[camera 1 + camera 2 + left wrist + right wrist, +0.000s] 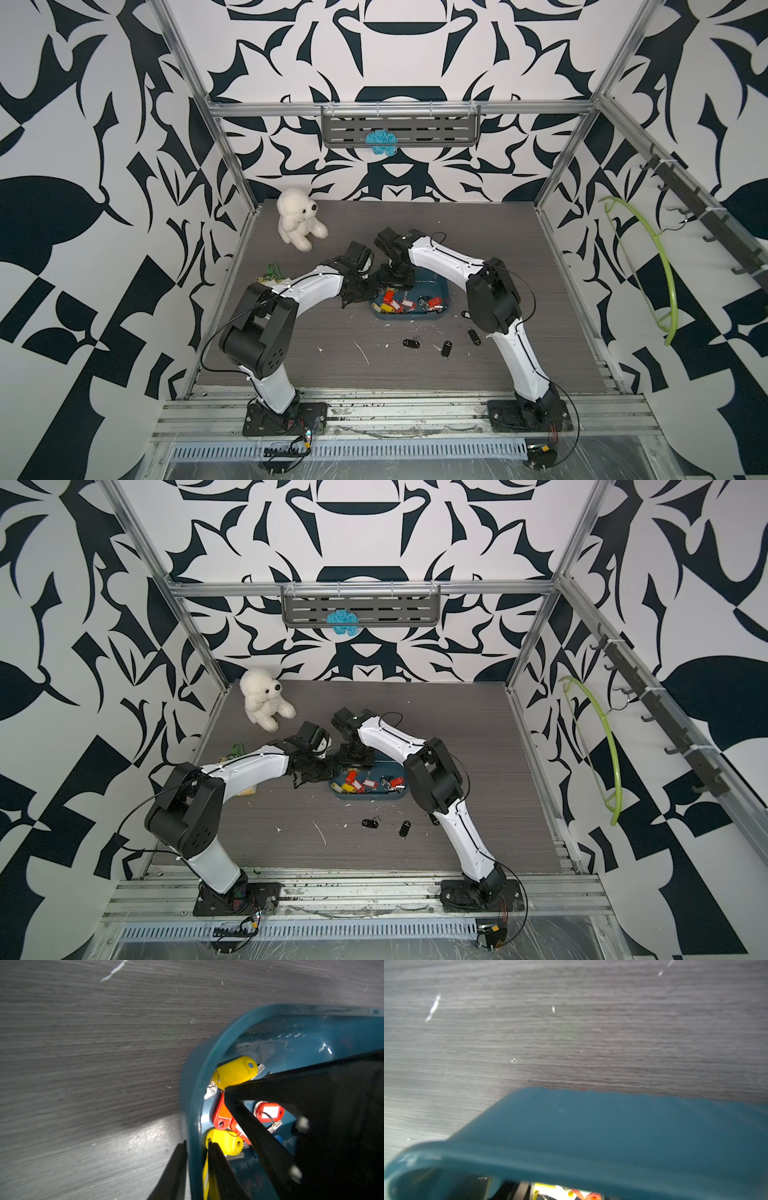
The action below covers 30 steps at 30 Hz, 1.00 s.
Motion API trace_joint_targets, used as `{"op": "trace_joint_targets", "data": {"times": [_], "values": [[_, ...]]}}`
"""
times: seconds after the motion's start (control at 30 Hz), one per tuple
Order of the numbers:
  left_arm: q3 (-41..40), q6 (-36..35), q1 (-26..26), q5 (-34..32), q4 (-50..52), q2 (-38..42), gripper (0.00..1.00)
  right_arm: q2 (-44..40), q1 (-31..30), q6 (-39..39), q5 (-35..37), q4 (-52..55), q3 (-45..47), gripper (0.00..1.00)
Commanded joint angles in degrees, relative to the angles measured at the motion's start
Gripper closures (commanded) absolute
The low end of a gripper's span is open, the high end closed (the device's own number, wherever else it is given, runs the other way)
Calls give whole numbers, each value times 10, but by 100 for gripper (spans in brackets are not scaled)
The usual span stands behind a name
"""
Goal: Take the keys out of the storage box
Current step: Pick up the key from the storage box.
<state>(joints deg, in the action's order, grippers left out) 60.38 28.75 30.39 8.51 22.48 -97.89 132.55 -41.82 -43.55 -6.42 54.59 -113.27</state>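
Left claw: left gripper [197, 1144] is pressed onto the end wall of the storage box [409, 318], one finger [176, 1169] outside and one inside, with the wall pinched between them.
Right claw: right gripper [394, 281] reaches down at the box's far rim. Its fingertips are hidden in both top views and lie outside its own wrist view, so I cannot tell whether it is spread or pressed together.
Storage box: one, teal, on the table [332, 374] between the two arms.
Keys in box: the keys [399, 305] lie heaped toward the near wall. At least three red tags and two yellow tags show in the left wrist view, but they overlap too much for a full count.
Keys on table: four, all black-tagged, in front of the box and apart from it. They are the first black key [411, 343], the second black key [446, 348], and the third and fourth black keys [473, 336], which lie just beside the right arm.
Plush bear: one white bear [301, 224], sitting near the table's far left corner, well apart from the box.
Shelf: one grey slotted shelf [436, 126] on the back rail, carrying one blue fuzzy ball [380, 142].
Hanger: one green hanger [660, 266] on the right wall.
Hidden: a green object [272, 271] behind the left arm is mostly covered and cannot be identified.
Blurred: the right wrist view shows mainly the box's outer wall, plus a sliver of yellow and red tags.
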Motion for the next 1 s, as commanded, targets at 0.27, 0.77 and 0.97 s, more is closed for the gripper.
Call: {"op": "trace_joint_targets", "data": {"times": [0.27, 0.77, 0.97], "values": [[-15, -6, 3, 10, 3, 20, 76, 9, 0, -32, 3, -42, 17, 51], [-18, -6, 3, 12, 1, 20, 76, 19, 1, -35, 30, -53, 17, 54], [-20, -6, 3, 12, 1, 20, 76, 10, 2, -30, 44, -53, 15, 65]]}}
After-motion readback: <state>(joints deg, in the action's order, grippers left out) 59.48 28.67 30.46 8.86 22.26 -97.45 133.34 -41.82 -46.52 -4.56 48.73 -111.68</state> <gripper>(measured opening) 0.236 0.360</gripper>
